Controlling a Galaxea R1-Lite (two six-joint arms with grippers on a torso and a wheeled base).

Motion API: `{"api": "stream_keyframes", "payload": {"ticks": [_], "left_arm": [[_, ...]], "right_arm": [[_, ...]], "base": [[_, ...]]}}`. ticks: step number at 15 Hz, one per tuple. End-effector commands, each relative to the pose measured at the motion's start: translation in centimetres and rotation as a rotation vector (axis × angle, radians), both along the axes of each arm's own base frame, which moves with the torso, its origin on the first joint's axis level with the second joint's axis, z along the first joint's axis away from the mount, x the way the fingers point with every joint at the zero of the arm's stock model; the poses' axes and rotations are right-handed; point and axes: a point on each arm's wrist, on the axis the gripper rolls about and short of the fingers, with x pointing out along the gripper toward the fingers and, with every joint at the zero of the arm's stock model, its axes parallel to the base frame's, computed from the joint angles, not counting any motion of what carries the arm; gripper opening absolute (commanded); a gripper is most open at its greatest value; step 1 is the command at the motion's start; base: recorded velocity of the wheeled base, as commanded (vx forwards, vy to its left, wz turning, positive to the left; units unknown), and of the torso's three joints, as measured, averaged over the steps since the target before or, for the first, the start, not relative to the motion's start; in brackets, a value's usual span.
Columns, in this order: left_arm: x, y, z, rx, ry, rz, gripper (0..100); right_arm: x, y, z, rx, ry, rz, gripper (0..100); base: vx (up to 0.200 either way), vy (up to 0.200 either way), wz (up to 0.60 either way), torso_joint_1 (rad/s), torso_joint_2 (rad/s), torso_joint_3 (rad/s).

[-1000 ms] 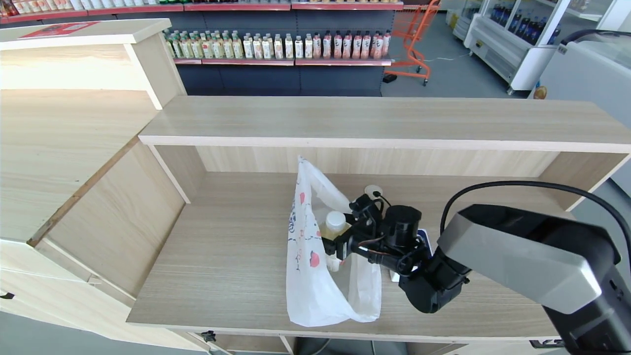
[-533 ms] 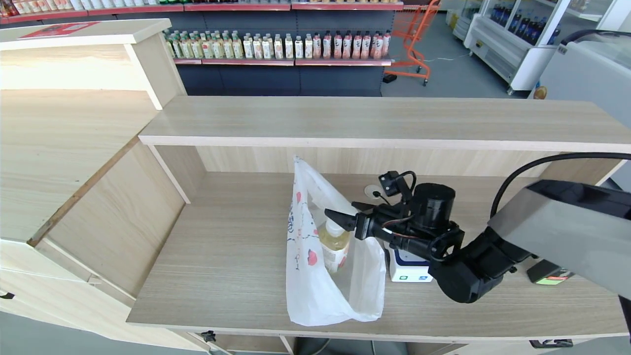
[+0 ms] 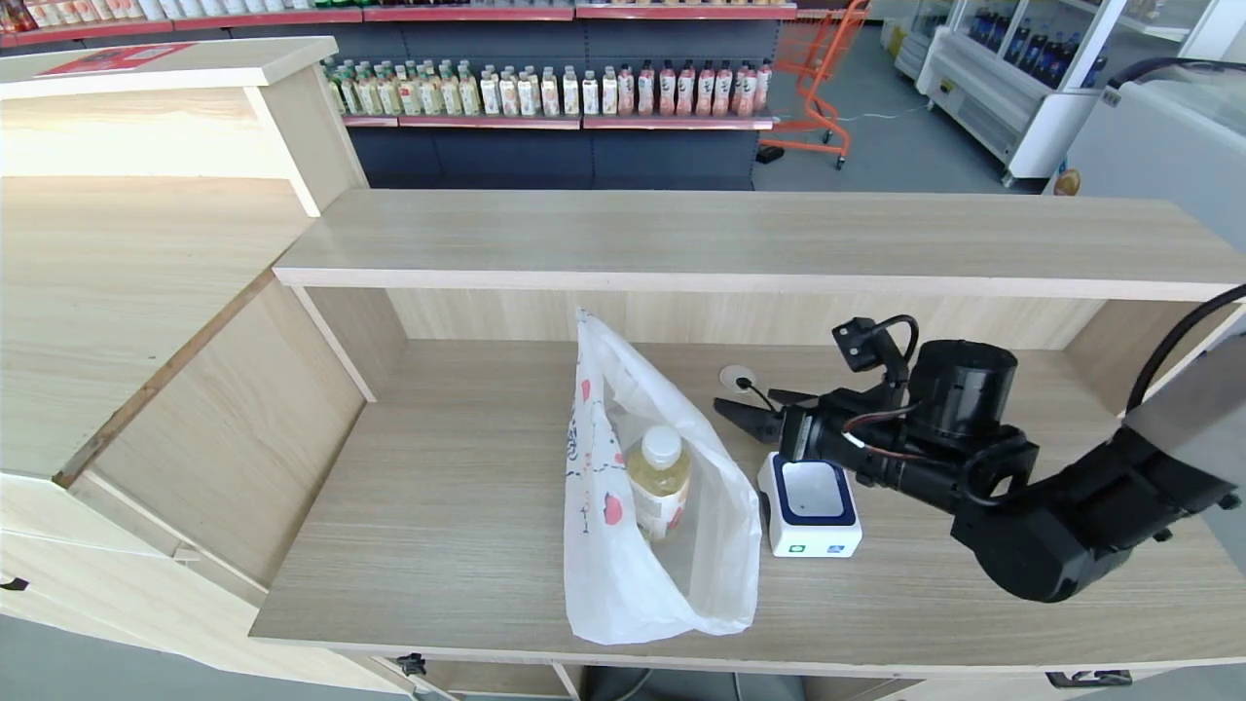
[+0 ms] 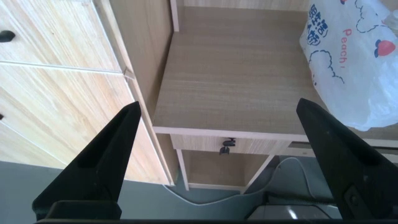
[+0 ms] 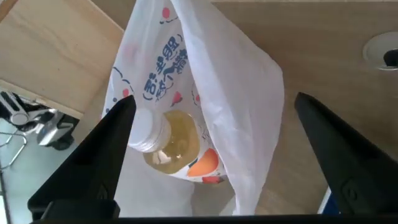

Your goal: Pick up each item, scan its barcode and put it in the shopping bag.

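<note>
Mia: What shows in the head view?

Ben: A white shopping bag point(image 3: 604, 574) stands on the wooden counter point(image 3: 458, 506). Its top is open. A bottle point(image 3: 660, 479) with a white cap stands up inside it. A little white scanner point(image 3: 810, 504) sits just beside the bag.

Mia: And the robot's hand?

Ben: The right gripper point(image 3: 746, 401) hangs over the counter behind the scanner. It is near the bag but not touching it. Its two fingers are spread apart, and nothing is between them.

Mia: Now the left wrist view?

Ben: The left gripper point(image 4: 219, 106) has its fingers wide apart too, with nothing in them. It seems to be out by a front corner of the counter. The bag point(image 4: 354, 62) is well apart from it.

Mia: And the right wrist view?

Ben: It looks down into the bag point(image 5: 249, 93). The bottle point(image 5: 168, 146) is in there, full of pale yellow drink. The right gripper is to the right of it, fingers wide, holding nothing.

Mia: How would the bottle feel?

Ben: A bit heavy, I think, because it is full. The plastic looks smooth, so it could slip. It might squash if you pinch hard. I would hold it round the middle, on the label, not by the cap.

Mia: And the bag?

Ben: Thin and floppy. It could fold over or tip with a small push. I would hold it by the top edge.
</note>
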Motion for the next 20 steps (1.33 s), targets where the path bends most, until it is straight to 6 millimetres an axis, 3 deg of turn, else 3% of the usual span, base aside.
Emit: {"api": "stream_keyframes", "payload": {"ticks": [1, 4, 6, 8, 11, 15, 16, 18, 20], "left_arm": [[0.0, 0.0, 0.0, 0.000, 0.000, 0.001, 100], [0.0, 0.0, 0.0, 0.000, 0.000, 0.001, 100], [0.0, 0.0, 0.0, 0.000, 0.000, 0.001, 100], [0.0, 0.0, 0.0, 0.000, 0.000, 0.001, 100], [0.0, 0.0, 0.0, 0.000, 0.000, 0.001, 100], [0.0, 0.0, 0.0, 0.000, 0.000, 0.001, 100], [0.0, 0.0, 0.0, 0.000, 0.000, 0.001, 100], [0.0, 0.0, 0.0, 0.000, 0.000, 0.001, 100], [0.0, 0.0, 0.0, 0.000, 0.000, 0.001, 100]], "right_arm": [[-4.6, -6.0, 2.9, -0.089, -0.064, -0.123, 100], [-10.7, -10.0, 7.4, -0.116, -0.111, -0.308, 100], [-14.1, -11.8, 8.3, -0.193, -0.038, -0.453, 100], [-18.4, -12.5, 7.2, -0.245, 0.041, -0.611, 100], [-22.2, -13.1, 6.1, -0.240, 0.028, -0.648, 100], [-30.3, -13.8, 4.1, -0.250, 0.060, -0.695, 100], [-30.6, -13.8, 3.9, -0.249, 0.060, -0.693, 100], [-33.7, -13.8, 2.5, -0.247, 0.048, -0.696, 100], [-35.0, -13.8, 2.1, -0.245, 0.041, -0.718, 100]], "base": [[0.000, 0.000, 0.00, 0.000, 0.00, 0.000], [0.000, 0.000, 0.00, 0.000, 0.00, 0.000], [0.000, 0.000, 0.00, 0.000, 0.00, 0.000], [0.000, 0.000, 0.00, 0.000, 0.00, 0.000], [0.000, 0.000, 0.00, 0.000, 0.00, 0.000], [0.000, 0.000, 0.00, 0.000, 0.00, 0.000], [0.000, 0.000, 0.00, 0.000, 0.00, 0.000], [0.000, 0.000, 0.00, 0.000, 0.00, 0.000], [0.000, 0.000, 0.00, 0.000, 0.00, 0.000]]}}
